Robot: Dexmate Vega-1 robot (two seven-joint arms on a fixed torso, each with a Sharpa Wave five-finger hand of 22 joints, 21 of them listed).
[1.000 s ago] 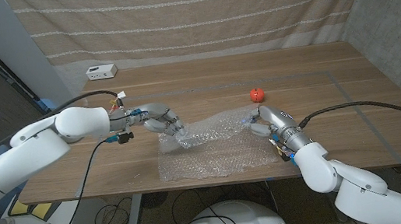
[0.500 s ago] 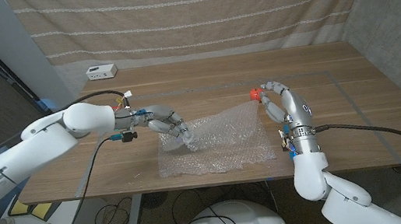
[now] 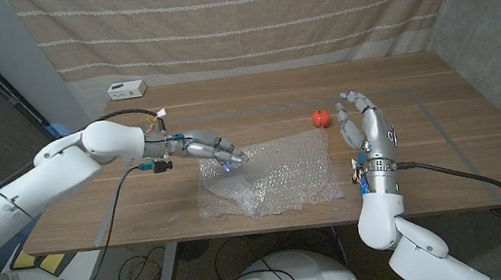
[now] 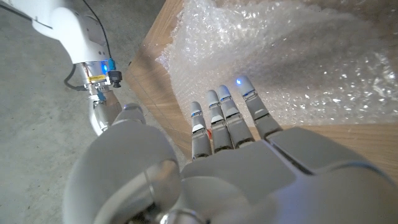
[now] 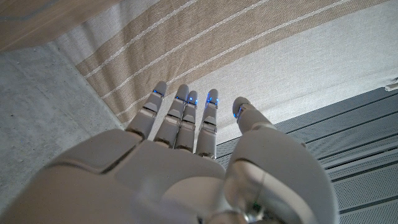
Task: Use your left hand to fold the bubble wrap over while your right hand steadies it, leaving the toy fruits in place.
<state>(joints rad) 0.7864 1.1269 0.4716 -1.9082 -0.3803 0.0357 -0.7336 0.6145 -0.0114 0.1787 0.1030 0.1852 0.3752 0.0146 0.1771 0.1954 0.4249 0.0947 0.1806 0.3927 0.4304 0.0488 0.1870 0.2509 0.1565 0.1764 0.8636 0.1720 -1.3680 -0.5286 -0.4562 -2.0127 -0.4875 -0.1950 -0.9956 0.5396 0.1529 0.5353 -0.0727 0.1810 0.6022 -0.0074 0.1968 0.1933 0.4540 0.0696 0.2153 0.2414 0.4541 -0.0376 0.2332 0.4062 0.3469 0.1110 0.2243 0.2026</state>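
Right now the bubble wrap (image 3: 271,179) lies mostly flat on the front half of the wooden table (image 3: 448,147), between the 2 arms, its front left part folded over loosely. The left hand (image 3: 214,150) reaches over the wrap's left edge with its fingers (image 4: 225,112) stretched out straight and slightly apart, tips above or grazing the plastic (from the left wrist view I cannot tell which), and nothing is pinched in it. The right hand (image 3: 368,129) reaches forward in the air just beside the wrap's right edge, lifted off the table, fingers spread and pointing forward and slightly up, holding nothing; its own camera looks at the striped curtain (image 5: 205,43) behind. A small red toy fruit (image 3: 321,117) sits on bare wood just beyond the wrap's far right corner, near the right hand but apart from it.
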